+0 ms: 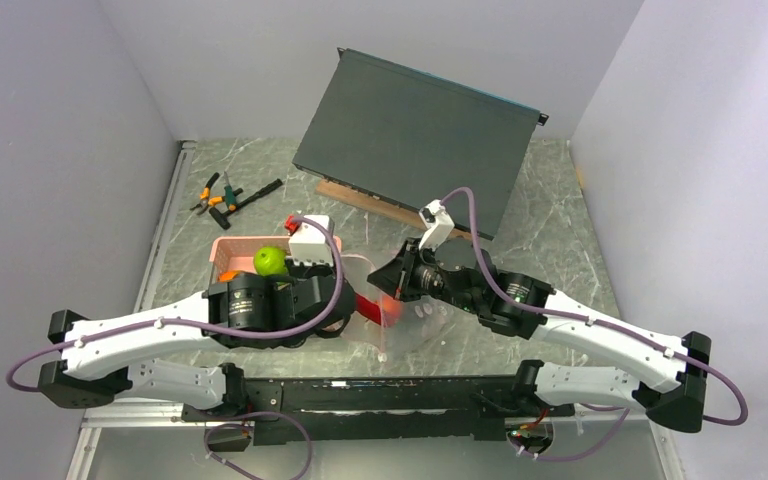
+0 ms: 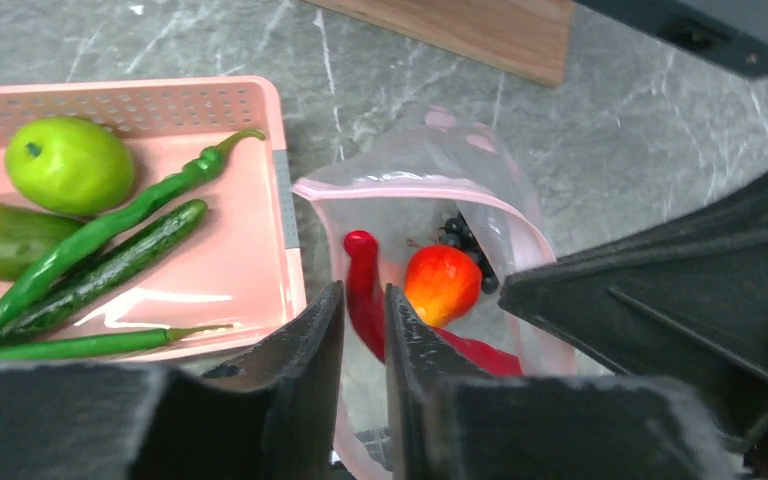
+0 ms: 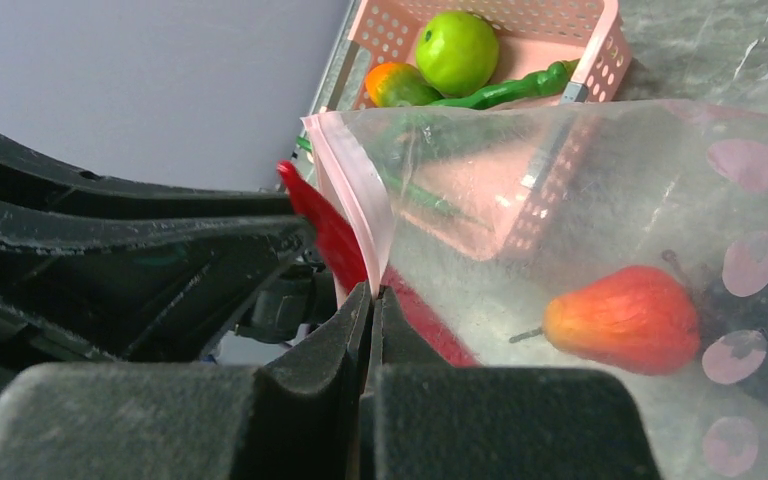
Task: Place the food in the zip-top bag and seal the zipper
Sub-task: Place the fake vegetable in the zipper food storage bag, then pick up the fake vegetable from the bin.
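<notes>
Top camera looks down; both close wrist views share the bag (image 2: 430, 190).

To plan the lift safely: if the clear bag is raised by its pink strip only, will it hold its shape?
Probably not: the zip-top bag looks thin and crinkled, raised where the right end effector pinches the zipper, so it should sag. The red-orange fruit inside would likely slide to the lowest point.
</notes>
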